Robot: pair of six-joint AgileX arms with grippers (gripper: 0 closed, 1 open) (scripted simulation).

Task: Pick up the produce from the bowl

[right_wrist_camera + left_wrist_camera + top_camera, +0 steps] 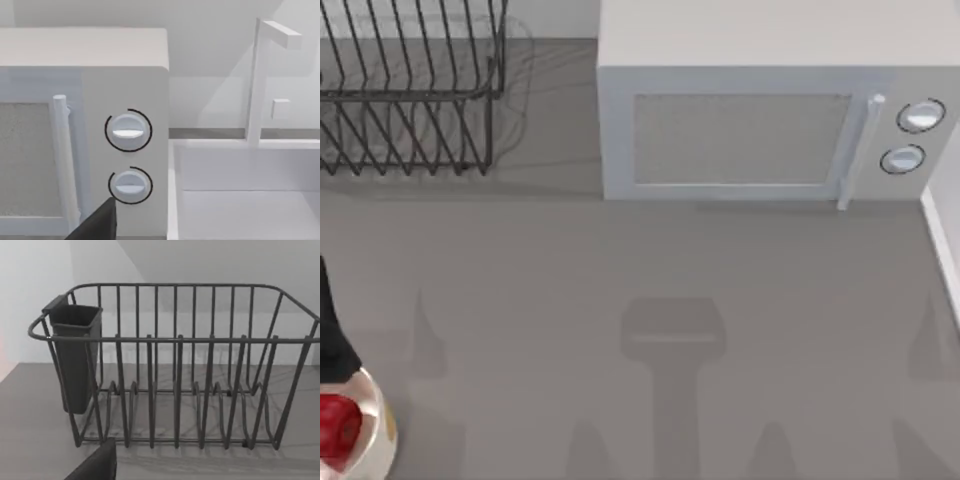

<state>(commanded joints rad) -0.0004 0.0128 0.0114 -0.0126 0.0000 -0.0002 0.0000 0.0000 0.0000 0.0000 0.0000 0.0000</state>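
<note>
Produce (334,425) in bowl (378,432) — rack (410,90) left of microwave (760,120).

I see a flat grey tabletop (620,270) — dark wire dish rack (410,90) back left, boxy white microwave (760,120) back right, white sink (250,200) beside it.

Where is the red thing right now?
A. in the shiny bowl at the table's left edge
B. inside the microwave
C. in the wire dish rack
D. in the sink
A: the top view shows the red produce lying inside the bowl at the table's near-left edge.
</note>
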